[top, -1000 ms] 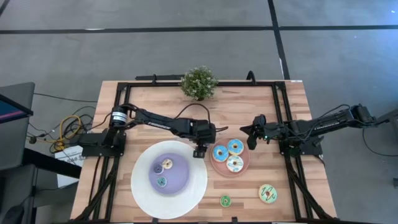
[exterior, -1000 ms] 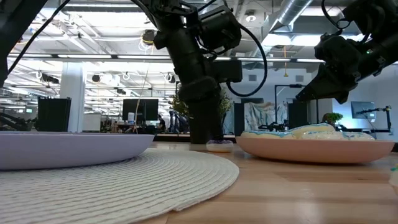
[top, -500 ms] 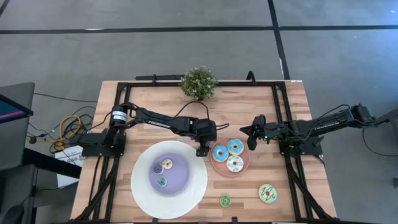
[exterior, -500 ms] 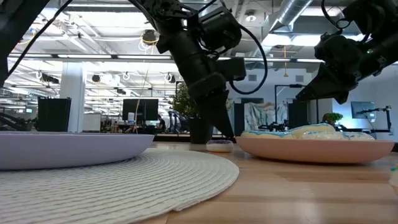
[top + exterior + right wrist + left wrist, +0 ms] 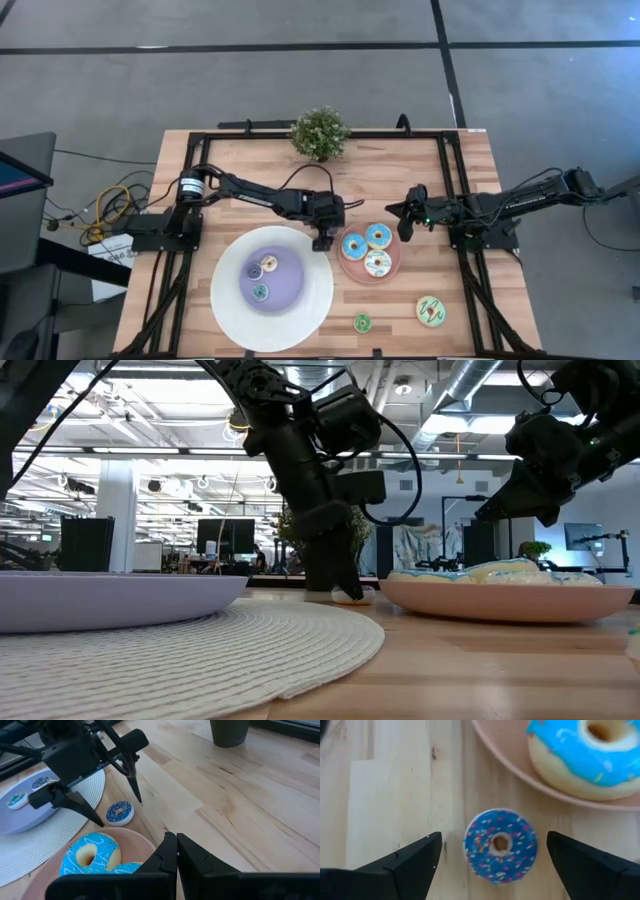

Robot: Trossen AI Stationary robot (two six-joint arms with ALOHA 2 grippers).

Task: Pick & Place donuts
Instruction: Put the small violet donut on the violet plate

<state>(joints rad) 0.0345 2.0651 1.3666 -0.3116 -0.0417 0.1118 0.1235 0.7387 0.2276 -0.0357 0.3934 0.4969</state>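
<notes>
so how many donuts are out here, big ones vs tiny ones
big donuts: 4 (3 on the pink plate, 1 on the table)
tiny donuts: 5 (3 on the purple plate, 1 on the table, 1 between the left gripper's open fingers)
total: 9

Pale planked wood table [image 5: 440, 170], woven white placemat [image 5: 250, 650], glossy sprinkled tiny donut [image 5: 500, 845], matt pink plate [image 5: 510, 760]

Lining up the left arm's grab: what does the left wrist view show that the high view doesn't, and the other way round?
Only the left wrist view shows the tiny blue donut lying between the open left gripper's fingers, beside the pink plate. Only the high view shows the large white placemat, the green donuts and the right gripper waiting. Both show the plate's blue-iced donut.
</notes>
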